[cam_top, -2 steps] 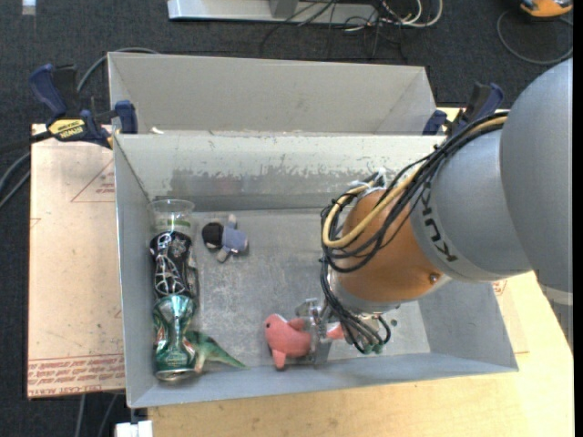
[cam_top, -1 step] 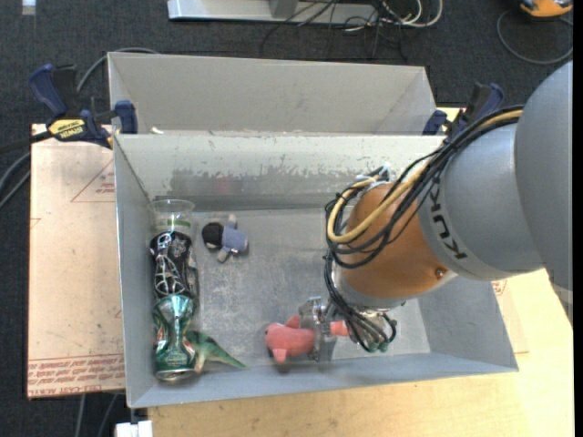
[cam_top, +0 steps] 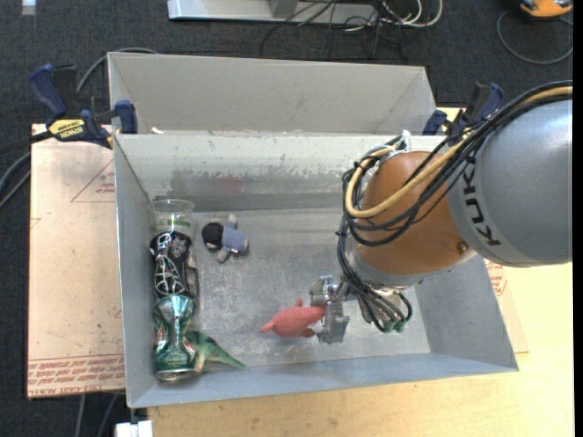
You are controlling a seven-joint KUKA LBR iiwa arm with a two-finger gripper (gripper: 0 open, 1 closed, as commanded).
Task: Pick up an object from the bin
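Near the bin's front wall, right of centre, the gripper (cam_top: 332,320) sits low over the floor of the bin (cam_top: 273,167), at the right end of a red toy (cam_top: 291,321). The toy is a tapered, soft-looking shape. Its long axis runs roughly left to right across the view, rising a little toward the gripper, and most of its body stretches away to the gripper's left. Its right end meets the gripper's metal, but I cannot tell whether the gripper is open or closed, or whether it has hold of the toy; the orange cover (cam_top: 410,221) on the wrist hangs over part of it.

Nothing else lies close. A can (cam_top: 173,267), a cup (cam_top: 171,213) and a green toy (cam_top: 215,353) lie along the left wall, and a small grey toy (cam_top: 232,239) sits well apart toward the back.

A hold this near the end would probably let the toy droop or twist on lifting; a hold further left, across its narrow width, looks safer.
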